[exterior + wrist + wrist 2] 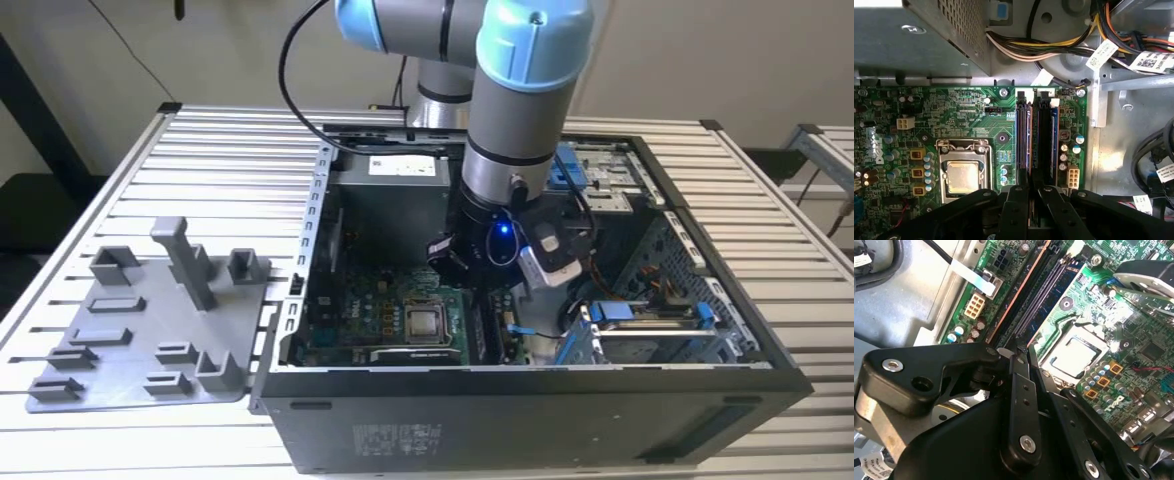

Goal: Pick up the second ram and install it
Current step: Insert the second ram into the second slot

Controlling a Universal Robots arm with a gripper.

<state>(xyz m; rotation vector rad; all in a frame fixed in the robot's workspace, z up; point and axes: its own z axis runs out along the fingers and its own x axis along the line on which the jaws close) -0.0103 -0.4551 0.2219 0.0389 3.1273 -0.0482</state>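
- Grey holder (147,330) sits on the table (80,200), at the exterior view's left.
- CPU (962,176) (bare, silvery) lies beside the slots (1024,140).
- My gripper (1034,195), down inside the case (534,420), has fingers (1019,205) nearly closed on the ram (1041,135), standing in its slot.

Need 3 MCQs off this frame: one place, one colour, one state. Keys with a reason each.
1. Where is the claw relative to the computer case?
A) outside it
B) inside it, at the memory slots
C) on its rim

2. What colour is the motherboard?
A) red
B) blue
C) green

3. The case's upward side is:
A) open
B) closed
C) half covered

1 B: the first wrist view shows the claw at the slots.
2 C: the board is green in both wrist views.
3 A: the exterior view shows the inside.
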